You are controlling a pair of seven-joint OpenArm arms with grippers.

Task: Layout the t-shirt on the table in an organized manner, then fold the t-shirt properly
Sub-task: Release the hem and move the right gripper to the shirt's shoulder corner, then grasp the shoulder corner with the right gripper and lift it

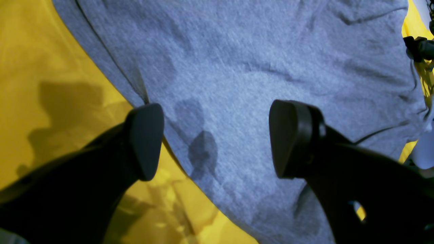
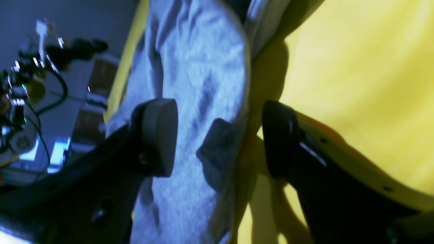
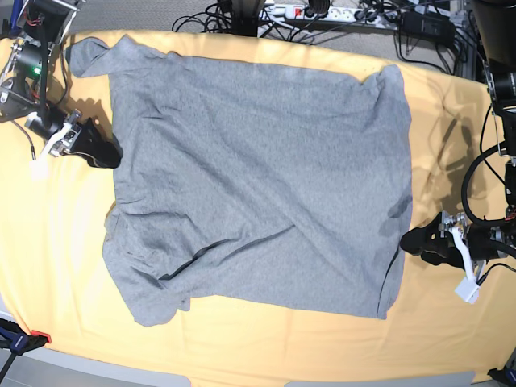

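Left wrist view: the left gripper stands wide, both black pads clear of cloth; the grey t-shirt fills the frame from 12 to 5 o'clock, its edge running diagonally across the yellow table at 9 o'clock.

Right wrist view: the right gripper is spread wide, hovering above a hem of the t-shirt without pinching it; the table lies at 3 o'clock; cables and equipment sit at 9 o'clock.

Base view: the t-shirt lies spread, plain side up, across the table; the right gripper sits at its 9 o'clock edge, the left gripper at 4 o'clock beside the hem; a power strip lies at 12 o'clock.
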